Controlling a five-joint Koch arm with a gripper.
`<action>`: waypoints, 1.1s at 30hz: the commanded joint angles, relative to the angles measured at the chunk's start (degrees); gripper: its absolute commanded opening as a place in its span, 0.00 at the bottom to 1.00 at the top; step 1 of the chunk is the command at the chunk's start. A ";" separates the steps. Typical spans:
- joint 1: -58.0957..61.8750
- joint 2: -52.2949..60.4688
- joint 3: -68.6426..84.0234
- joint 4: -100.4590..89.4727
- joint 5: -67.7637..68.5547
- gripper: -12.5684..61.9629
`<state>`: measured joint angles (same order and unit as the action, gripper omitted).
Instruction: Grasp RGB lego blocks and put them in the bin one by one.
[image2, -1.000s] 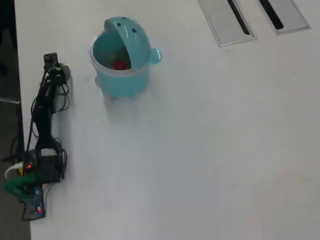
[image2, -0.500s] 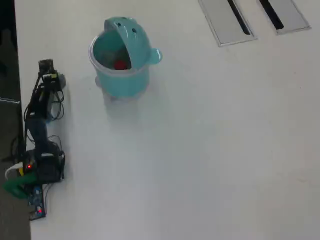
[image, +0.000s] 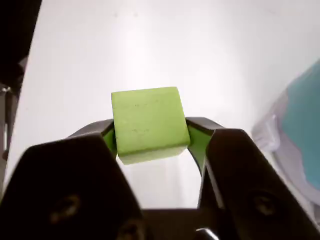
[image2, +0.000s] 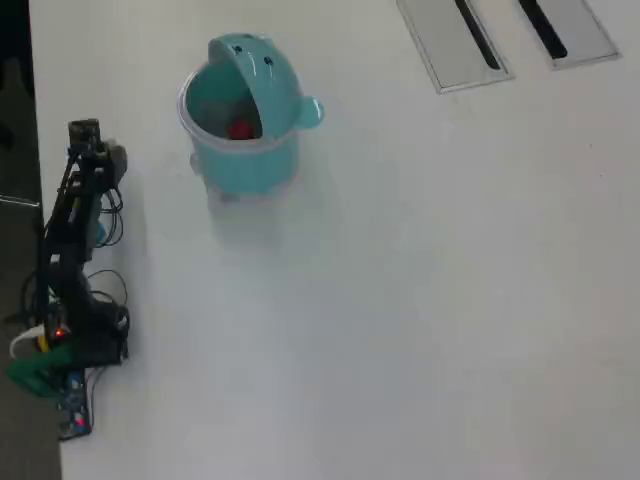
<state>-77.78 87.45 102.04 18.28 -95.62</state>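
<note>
The bin (image2: 243, 115) stands lid-up on the white counter (image2: 420, 300) with a red block (image2: 239, 129) inside. At its nine o'clock, the pincer (image: 150, 137) pinches the green block (image: 148, 122).

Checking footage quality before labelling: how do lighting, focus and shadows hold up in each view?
Wrist view: the green block is sharp and evenly lit, the hand gripping it is nearly black silhouette, and the bin at the right edge is blurred. Overhead view: soft overall, the white table bright with only a faint shadow below the bin; the red block inside is a smudge.
</note>
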 joint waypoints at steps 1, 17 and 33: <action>1.05 5.10 -2.90 0.88 0.62 0.37; 13.54 13.27 -21.01 18.37 0.88 0.37; 24.35 -6.06 -49.57 18.02 1.49 0.37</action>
<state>-54.05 80.16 58.10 38.06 -94.48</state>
